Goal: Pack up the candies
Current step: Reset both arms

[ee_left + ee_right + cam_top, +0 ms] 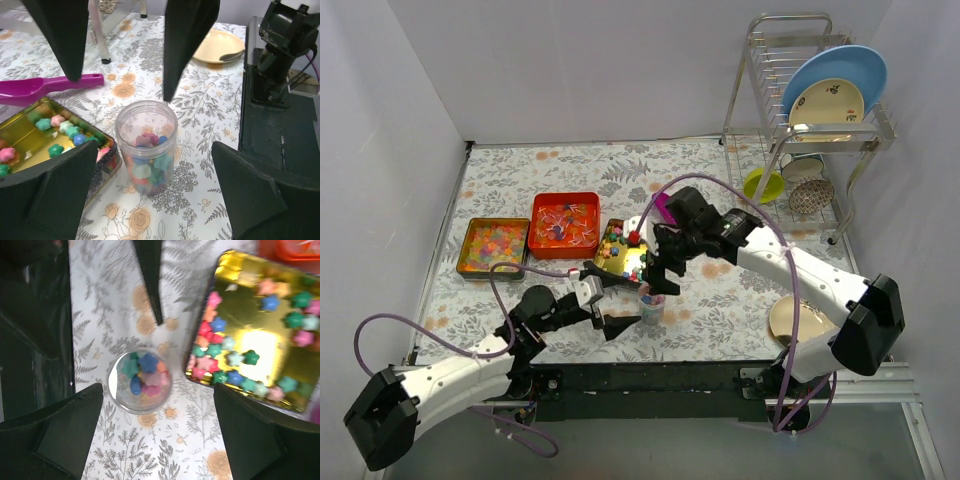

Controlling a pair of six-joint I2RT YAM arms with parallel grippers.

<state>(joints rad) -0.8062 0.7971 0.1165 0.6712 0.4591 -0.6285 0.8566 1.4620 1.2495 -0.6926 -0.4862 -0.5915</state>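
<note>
candies [145, 374], pastel star-shaped lumps, heaped in clear jar [172, 150]

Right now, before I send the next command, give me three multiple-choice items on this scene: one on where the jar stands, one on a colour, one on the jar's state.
1. Where does the clear jar stand?
A. on the table, close beside the gold tray
B. inside the gold tray
C. on a shelf

2. What colour is the scoop?
A. green
B. white
C. purple

3. What state is the jar in?
A. empty
B. holding candies, with no lid on
C. closed with a lid

Key:
1 A: the left wrist view shows it upright on the floral cloth, next to the tray's edge.
2 C: the scoop lies purple-pink behind the tray.
3 B: the right wrist view looks straight down through the open mouth onto star-shaped sweets.
</note>
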